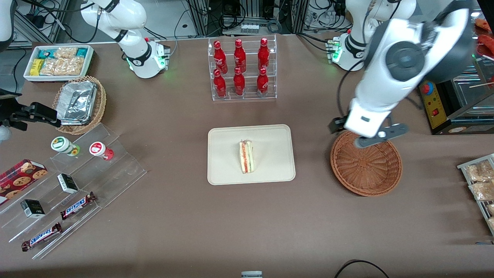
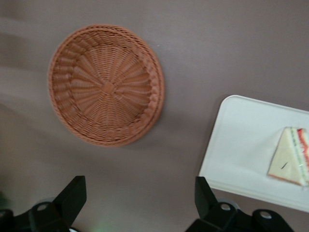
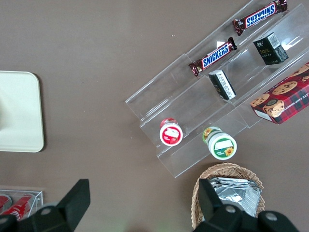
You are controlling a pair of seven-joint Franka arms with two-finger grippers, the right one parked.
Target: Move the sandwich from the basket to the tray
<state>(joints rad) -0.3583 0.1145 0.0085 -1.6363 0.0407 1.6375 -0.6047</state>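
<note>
The sandwich (image 1: 246, 156) (image 2: 291, 156), a wrapped triangular wedge with orange-red and green layers, lies on its side in the middle of the cream tray (image 1: 270, 139) (image 2: 241, 145). The reddish-brown woven basket (image 1: 366, 164) (image 2: 106, 92) stands beside the tray toward the working arm's end, with nothing in it. My gripper (image 1: 359, 133) (image 2: 140, 188) hangs high over the basket's rim, on the part farther from the front camera. It is open, and only bare table shows between its black fingers (image 2: 72, 193).
A clear rack of red bottles (image 1: 242, 69) stands farther from the camera than the tray. Toward the parked arm's end are a white snack bin (image 1: 58, 61), a tan basket of foil trays (image 1: 79, 102) and acrylic steps with candy bars (image 1: 73, 185). A wire rack of packets (image 1: 480, 181) sits at the working arm's end.
</note>
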